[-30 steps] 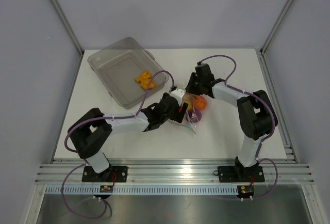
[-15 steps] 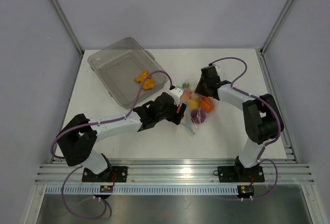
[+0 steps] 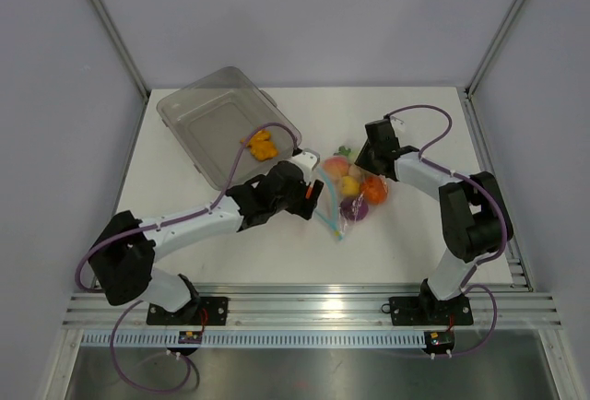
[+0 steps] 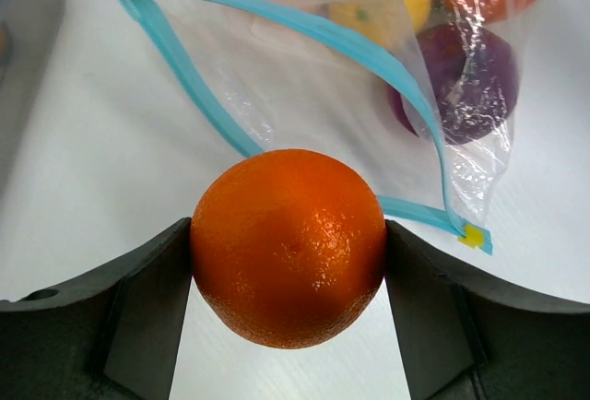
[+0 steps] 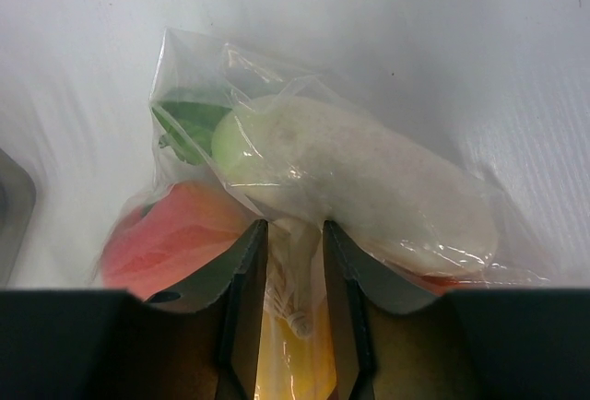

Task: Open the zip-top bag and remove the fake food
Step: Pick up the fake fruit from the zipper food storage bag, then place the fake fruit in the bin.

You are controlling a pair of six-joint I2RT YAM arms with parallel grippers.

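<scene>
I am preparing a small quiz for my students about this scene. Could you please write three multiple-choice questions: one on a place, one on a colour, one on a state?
1. Where is the orange fruit?
A. in the tub
B. between the fingers of the left gripper
C. lying loose on the table

2. What colour is the zip strip of the zip-top bag?
A. red
B. black
C. light blue

3. In what state is the bag's mouth?
A. open
B. zipped shut
C. tied in a knot

Answers:
1 B: the left wrist view shows the fruit clamped between both fingers, outside the bag.
2 C: the strip along the mouth is plainly light blue.
3 A: the two halves of the strip stand wide apart.
</scene>
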